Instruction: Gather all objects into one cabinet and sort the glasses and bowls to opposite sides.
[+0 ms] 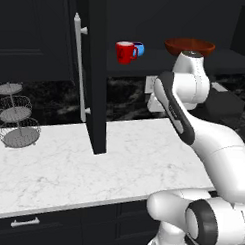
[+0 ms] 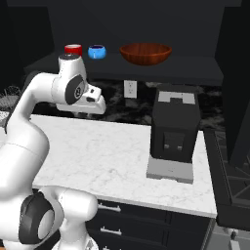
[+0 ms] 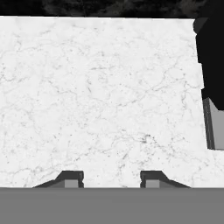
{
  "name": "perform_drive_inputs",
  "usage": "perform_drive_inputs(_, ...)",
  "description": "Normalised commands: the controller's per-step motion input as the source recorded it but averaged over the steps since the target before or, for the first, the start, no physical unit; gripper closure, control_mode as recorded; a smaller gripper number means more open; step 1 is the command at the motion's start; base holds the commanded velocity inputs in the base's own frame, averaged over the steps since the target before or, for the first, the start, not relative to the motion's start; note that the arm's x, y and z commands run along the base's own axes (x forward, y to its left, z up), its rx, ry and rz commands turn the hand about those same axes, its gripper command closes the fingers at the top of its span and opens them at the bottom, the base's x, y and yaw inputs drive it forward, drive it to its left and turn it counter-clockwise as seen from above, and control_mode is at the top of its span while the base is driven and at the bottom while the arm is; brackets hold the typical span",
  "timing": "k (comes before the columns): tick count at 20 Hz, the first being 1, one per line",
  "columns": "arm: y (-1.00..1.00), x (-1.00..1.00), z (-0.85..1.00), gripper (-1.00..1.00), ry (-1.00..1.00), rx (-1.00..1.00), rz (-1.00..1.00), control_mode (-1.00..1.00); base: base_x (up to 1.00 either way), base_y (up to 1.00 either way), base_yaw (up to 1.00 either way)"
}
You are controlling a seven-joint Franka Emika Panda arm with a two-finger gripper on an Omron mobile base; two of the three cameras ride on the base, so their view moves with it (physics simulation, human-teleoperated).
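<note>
Cabinet door [image 1: 98, 68] is swung open, bar handle [image 1: 79, 68] facing left. On the shelf [image 2: 195, 68] inside: red mug [image 1: 126, 52] at the left, small blue vessel [image 1: 139, 48] just beside it and a bit farther back, wide brown bowl [image 2: 145, 52] well apart to the right. So mug and bowl already sit on opposite sides. I can't find the salmon-orange cup; if it's elsewhere, that's the remaining pickup, then it goes in on the mug's side. Blue vessel placement looks OK but hard to call glass or bowl. Tool [image 3: 111, 178] hangs over bare white marble table [image 3: 100, 96], fingers apart with nothing between them, empty. Black appliance [image 2: 174, 129] stands on the table to the right, wire basket stand [image 1: 15, 116] at far left. My read: mostly done, one item possibly outstanding.
</note>
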Motion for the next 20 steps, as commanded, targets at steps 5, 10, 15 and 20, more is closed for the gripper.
perform_drive_inputs(5,0.00,-0.46,0.00,-1.00,-0.13,0.00,0.00,-1.00,0.00,0.00,0.00)
perform_drive_inputs(10,0.00,-0.99,0.00,-1.00,-0.36,0.00,0.00,-1.00,0.00,0.00,0.00)
perform_drive_inputs(15,0.00,-0.95,0.09,-1.00,-0.39,0.05,0.00,-1.00,0.00,0.00,0.00)
perform_drive_inputs(20,-0.01,-0.90,0.36,-1.00,-0.23,0.30,0.00,-1.00,0.00,0.00,0.00)
